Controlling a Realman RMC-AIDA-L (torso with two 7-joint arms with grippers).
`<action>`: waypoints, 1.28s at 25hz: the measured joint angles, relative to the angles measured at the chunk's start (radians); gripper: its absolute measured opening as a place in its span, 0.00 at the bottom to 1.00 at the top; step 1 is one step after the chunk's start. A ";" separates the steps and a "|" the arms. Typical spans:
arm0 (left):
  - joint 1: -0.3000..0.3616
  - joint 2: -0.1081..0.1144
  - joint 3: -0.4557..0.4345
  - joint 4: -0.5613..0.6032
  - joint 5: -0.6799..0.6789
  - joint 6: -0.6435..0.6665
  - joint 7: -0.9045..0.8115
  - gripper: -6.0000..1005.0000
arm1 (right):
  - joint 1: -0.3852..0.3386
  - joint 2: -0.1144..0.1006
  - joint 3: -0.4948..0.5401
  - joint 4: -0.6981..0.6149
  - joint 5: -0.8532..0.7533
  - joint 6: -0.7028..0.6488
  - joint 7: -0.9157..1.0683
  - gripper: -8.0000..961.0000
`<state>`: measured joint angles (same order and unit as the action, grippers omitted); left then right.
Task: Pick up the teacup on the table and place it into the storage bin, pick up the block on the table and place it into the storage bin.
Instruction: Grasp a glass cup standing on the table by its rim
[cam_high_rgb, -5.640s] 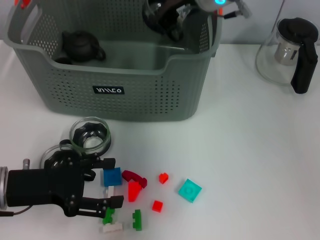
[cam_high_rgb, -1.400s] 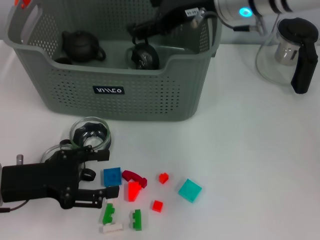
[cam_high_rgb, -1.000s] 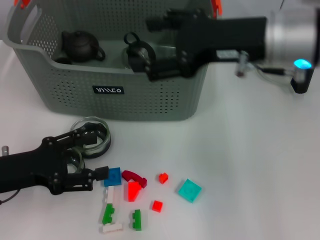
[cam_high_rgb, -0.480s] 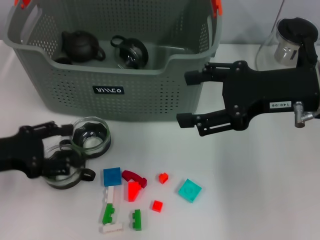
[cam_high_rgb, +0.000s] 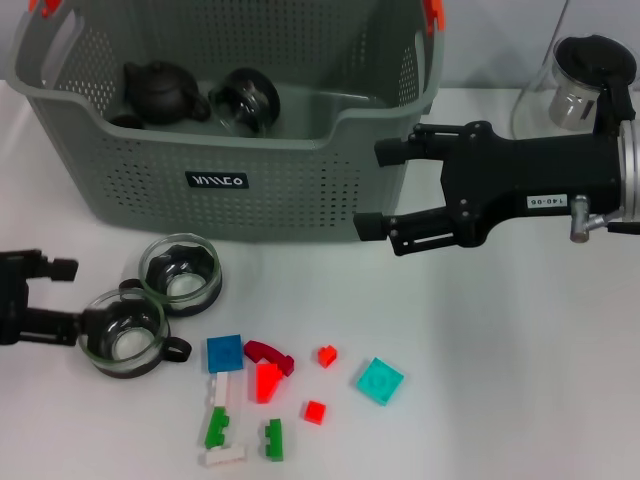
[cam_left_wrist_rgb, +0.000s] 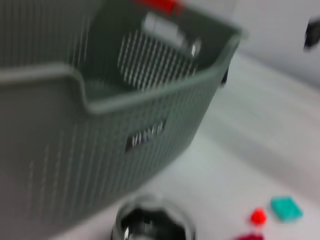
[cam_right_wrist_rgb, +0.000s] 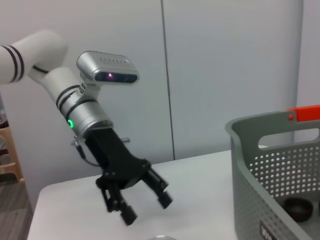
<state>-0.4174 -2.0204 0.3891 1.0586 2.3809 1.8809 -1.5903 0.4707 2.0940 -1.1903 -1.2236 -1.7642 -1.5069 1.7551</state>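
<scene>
Left tool (cam_high_rgb: 28, 298), fingers spread and empty, sits just beside the glass teacup (cam_high_rgb: 124, 334); closing off-centre could skid it into the blue block (cam_high_rgb: 224, 353); right tool (cam_high_rgb: 388, 206), released too, hangs near the storage bin (cam_high_rgb: 230, 150)

The light was bright and even. Shadows on the table (cam_high_rgb: 520, 350) were soft and pale. The left wrist view was blurry all over, so the bin (cam_left_wrist_rgb: 100, 120) looked smeared.

The right gripper (cam_high_rgb: 385, 187) reached in from the right, fingers spread and empty. The left gripper (cam_high_rgb: 45, 298) sat at the left edge, fingers apart.
</scene>
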 joint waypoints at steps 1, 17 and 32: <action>-0.007 -0.003 0.012 0.020 0.033 -0.002 -0.016 0.93 | 0.004 -0.001 0.000 0.007 0.000 0.004 -0.001 0.98; -0.128 -0.066 0.156 0.153 0.314 -0.083 -0.309 0.93 | 0.056 -0.002 0.026 0.078 -0.001 0.023 -0.011 0.99; -0.180 -0.068 0.367 0.167 0.396 -0.133 -0.575 0.93 | 0.076 -0.009 0.028 0.129 -0.006 0.059 -0.026 0.99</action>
<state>-0.5977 -2.0887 0.7559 1.2257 2.7771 1.7478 -2.1654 0.5469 2.0846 -1.1626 -1.0946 -1.7702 -1.4479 1.7288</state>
